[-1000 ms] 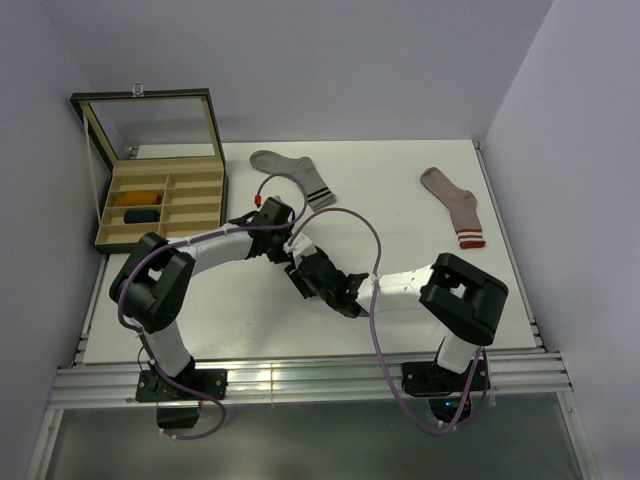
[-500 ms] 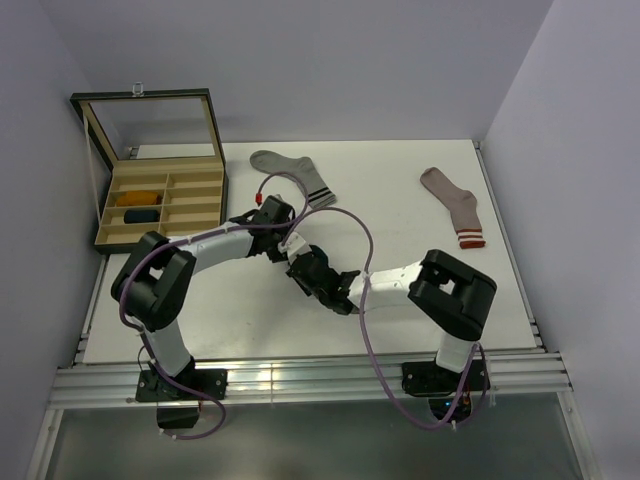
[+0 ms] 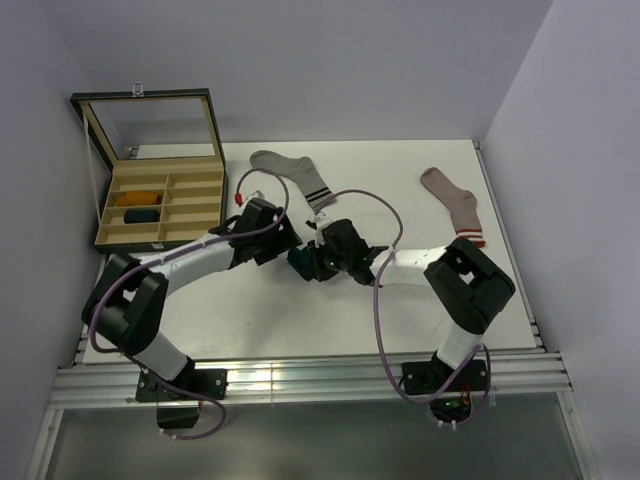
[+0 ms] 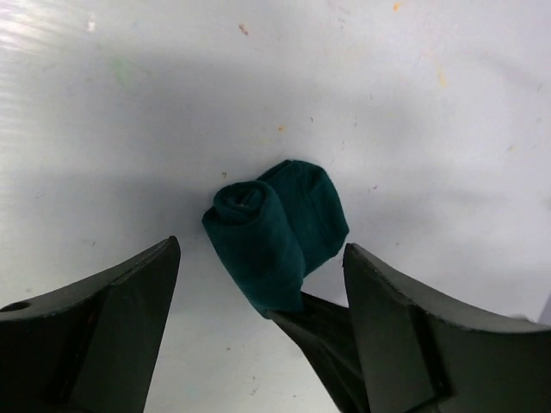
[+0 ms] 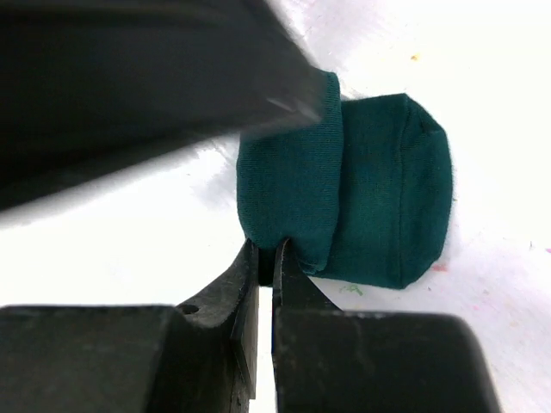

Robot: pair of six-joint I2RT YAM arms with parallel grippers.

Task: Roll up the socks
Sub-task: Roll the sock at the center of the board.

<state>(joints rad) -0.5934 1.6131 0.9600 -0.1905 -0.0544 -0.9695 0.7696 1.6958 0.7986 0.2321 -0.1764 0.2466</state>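
A dark teal sock (image 4: 277,225) lies rolled into a short bundle on the white table, with its spiral end showing. My left gripper (image 4: 260,249) straddles it from above, open wide, and neither finger touches the cloth. My right gripper (image 5: 269,256) is shut on the roll's lower edge, pinching a fold of fabric (image 5: 293,194). In the top view the roll (image 3: 299,263) sits between the left gripper (image 3: 288,250) and the right gripper (image 3: 318,262). A mustard-orange sock (image 3: 141,197) and a navy sock (image 3: 141,214) lie rolled in the box.
An open wooden box (image 3: 110,236) with compartments and a raised lid stands at the table's left edge. A grey striped sock (image 3: 296,173) lies flat at the back centre. A pinkish-beige sock (image 3: 455,205) lies at the back right. Purple cables loop over both arms.
Both grippers stayed near the middle of the table with the teal roll. The right gripper shut on the roll's edge. The left gripper then opened wide and let go.
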